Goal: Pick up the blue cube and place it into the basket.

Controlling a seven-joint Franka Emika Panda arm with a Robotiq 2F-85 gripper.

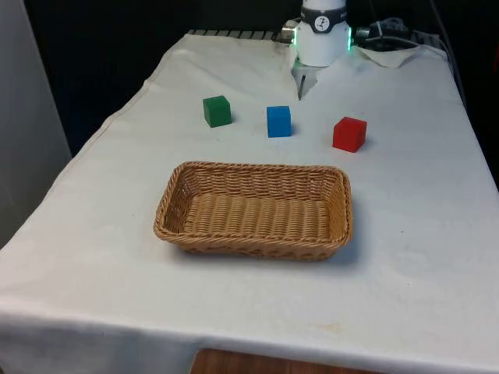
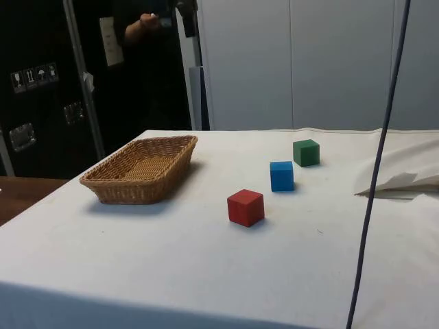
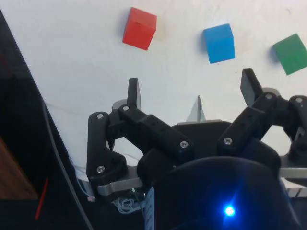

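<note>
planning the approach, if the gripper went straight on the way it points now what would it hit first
Probably bare white cloth. The open gripper points down at the table, short of the cube row; the blue cube lies just beyond its line, red cube and green cube off to either side. Depth is uncertain.

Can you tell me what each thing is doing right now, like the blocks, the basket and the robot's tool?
Small blue wooden cube: sitting on the cloth, between the other two cubes, untouched.
Small green wooden cube: sitting on the cloth, apart from the others.
Small red wooden cube: sitting on the cloth, apart from the others.
Woven wicker basket: upright, nothing inside.
Black two-finger tool: open, holding nothing, above the cloth.
</note>
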